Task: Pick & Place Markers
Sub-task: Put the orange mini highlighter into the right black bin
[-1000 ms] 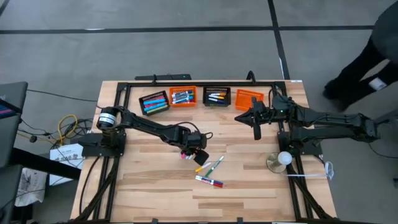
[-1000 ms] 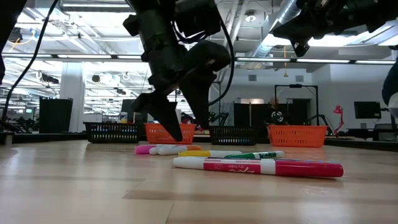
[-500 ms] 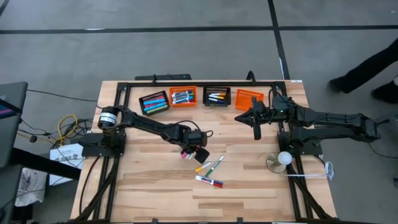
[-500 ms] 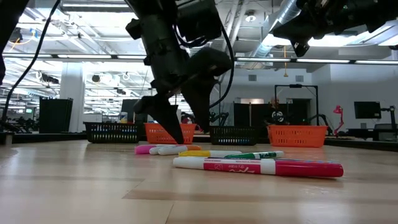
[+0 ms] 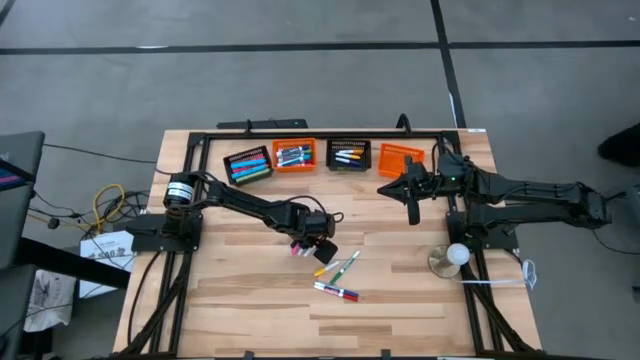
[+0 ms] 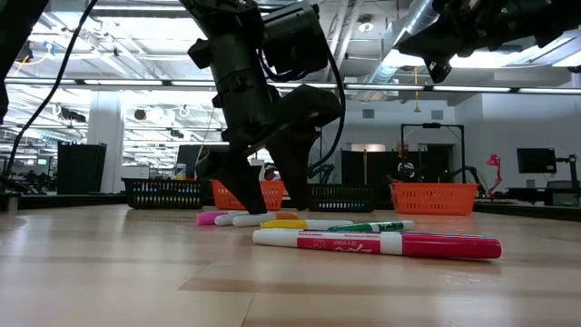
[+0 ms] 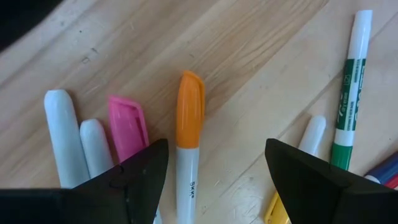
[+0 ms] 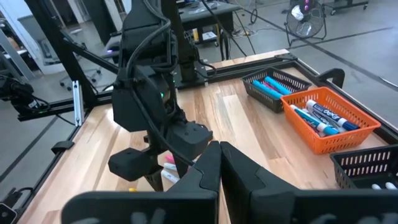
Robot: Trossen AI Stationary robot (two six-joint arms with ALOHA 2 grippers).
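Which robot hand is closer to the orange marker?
The left. The left gripper is open right over the orange marker, one finger on each side. The right gripper hangs farther off, near the empty orange basket.

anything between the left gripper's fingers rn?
Yes: the orange-capped marker lies on the table between the open left gripper's fingers, shown in the left wrist view.

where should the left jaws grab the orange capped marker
Grip the orange-capped marker across its white barrel just below the cap, coming straight down. It lies flat between the open left gripper jaws, with the pink marker close on one side, so keep centred.
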